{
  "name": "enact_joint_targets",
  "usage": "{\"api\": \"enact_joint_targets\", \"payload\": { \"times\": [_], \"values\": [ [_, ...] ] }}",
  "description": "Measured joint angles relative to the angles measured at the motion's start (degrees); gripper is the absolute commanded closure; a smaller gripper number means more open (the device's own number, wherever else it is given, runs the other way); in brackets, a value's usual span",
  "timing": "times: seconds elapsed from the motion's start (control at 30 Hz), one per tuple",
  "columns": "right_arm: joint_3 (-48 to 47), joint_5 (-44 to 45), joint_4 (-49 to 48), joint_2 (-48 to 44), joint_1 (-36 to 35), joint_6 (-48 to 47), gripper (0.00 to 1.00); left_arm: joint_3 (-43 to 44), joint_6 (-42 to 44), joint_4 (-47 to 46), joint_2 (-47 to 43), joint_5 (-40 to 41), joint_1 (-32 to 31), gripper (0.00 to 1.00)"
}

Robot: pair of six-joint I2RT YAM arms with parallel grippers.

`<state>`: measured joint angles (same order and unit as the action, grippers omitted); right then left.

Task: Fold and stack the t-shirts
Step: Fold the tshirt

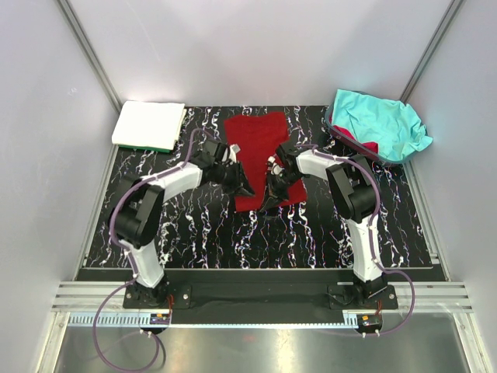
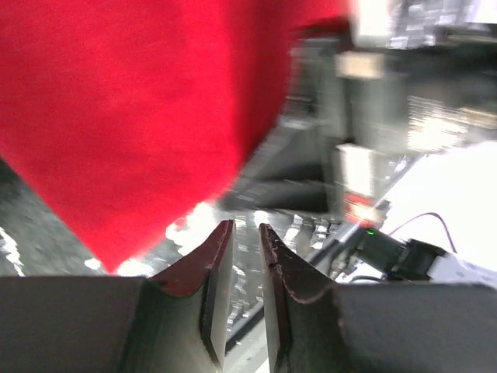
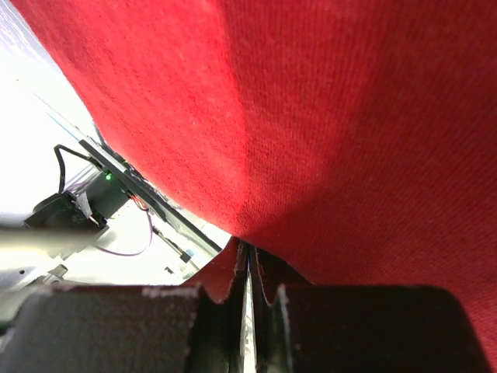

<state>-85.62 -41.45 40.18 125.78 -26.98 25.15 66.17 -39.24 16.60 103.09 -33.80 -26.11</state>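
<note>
– Two arms over a single shirt, is that what I'm seeing?

– Yes. The dark red t-shirt (image 1: 260, 140) lies spread in the middle of the black marbled mat (image 1: 194, 233) on the bench (image 1: 272, 346). Both arms reach in over its near end. The left hand (image 1: 244, 186) is at the near left corner, and the right hand (image 1: 271, 199) is close beside it at the near edge.

– Have they got hold of it?

– The right one has. On its wrist camera the fingers (image 3: 221, 281) are pinched together on a fold of the red cloth. The cloth runs straight down into the slit between them and fills nearly all the view above.

– And the left?

– Its fingers (image 2: 213, 287) stand a narrow gap apart, and I see the mat through that gap, not cloth. The red shirt hangs just ahead of the tips and off to one side. That picture is smeared, so I can't say whether the cloth touches a finger.

– Where are the other shirts?

– The turquoise t-shirt (image 1: 380, 120) sits crumpled in a heap at the far right corner of the mat, well apart from both hands. At the far left corner there's a folded white t-shirt (image 1: 147, 123) lying flat. A folded green t-shirt (image 1: 151, 147) is under it, with only its near edge showing.
</note>
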Motion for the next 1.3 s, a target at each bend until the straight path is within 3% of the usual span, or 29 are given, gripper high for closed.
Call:
{"api": "enact_joint_targets", "payload": {
  "times": [0.17,0.5,0.93,1.13,1.2,1.27,1.3],
  "values": [
    [-0.09,0.44,0.24,0.00,0.00,-0.09,0.94,-4.02,0.09,0.39,6.27,0.50,0.09,0.77],
    [0.92,1.40,0.63,0.00,0.98,-1.40,0.94,-6.97,0.31,-1.25,5.75,-0.79,0.63,0.78],
    [9.11,1.14,3.41,-4.57,12.74,-6.95,0.93,-9.70,0.20,-3.69,5.77,-4.66,4.31,0.82],
    [12.70,1.38,4.00,-7.56,14.03,-7.61,0.92,-9.73,0.46,-3.72,5.77,-4.76,4.33,0.83],
    [13.51,1.90,4.50,-9.09,14.19,-7.93,0.90,-9.73,0.76,-3.58,5.68,-4.76,4.33,0.83],
    [14.69,2.99,4.83,-11.28,14.71,-8.20,0.76,-9.81,1.49,-2.62,4.98,-4.31,4.33,0.82],
    [15.52,3.63,5.03,-12.83,15.30,-8.33,0.69,-10.19,1.90,-2.01,4.26,-3.65,4.33,0.77]
  ]
}}
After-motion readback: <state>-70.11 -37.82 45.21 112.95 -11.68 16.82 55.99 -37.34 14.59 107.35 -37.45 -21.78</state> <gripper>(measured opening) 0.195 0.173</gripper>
